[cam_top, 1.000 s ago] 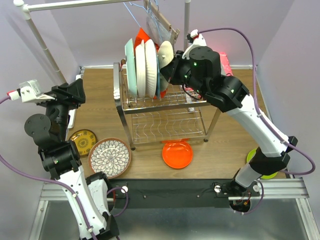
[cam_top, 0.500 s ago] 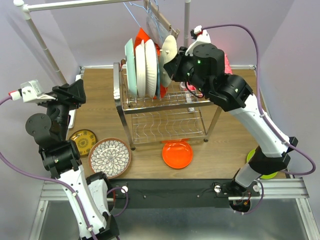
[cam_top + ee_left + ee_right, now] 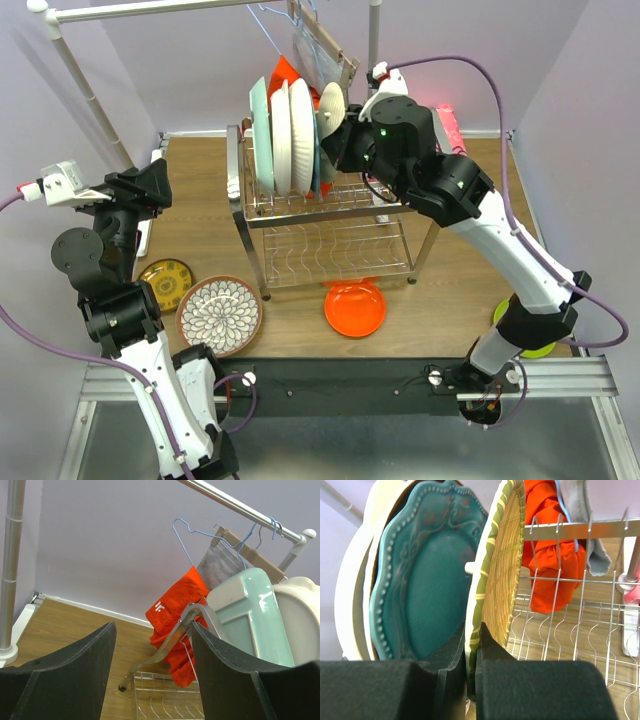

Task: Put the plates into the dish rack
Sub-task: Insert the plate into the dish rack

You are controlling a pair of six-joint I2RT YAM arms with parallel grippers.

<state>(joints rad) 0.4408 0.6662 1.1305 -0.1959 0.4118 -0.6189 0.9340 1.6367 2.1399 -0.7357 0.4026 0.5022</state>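
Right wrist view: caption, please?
Right tool grips the tan woven plate upright beside the teal plate at the dish rack.

Dish rack (image 3: 330,235): stands mid-table (image 3: 200,220), toward the far edge.
In the rack: mint plate (image 3: 259,125), white plate (image 3: 290,135) and tan plate (image 3: 331,103) stand on edge.
Right gripper (image 3: 337,143): at the tan plate's rim.
Near edge: floral plate (image 3: 219,315) and orange plate (image 3: 355,308) lie flat.
Left edge: yellow plate (image 3: 167,282).

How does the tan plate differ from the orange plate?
The tan plate stands on edge at the dish rack, held by the right gripper; the orange plate lies flat on the table, untouched. The tan plate looks woven, the orange plate smooth. Both are round.
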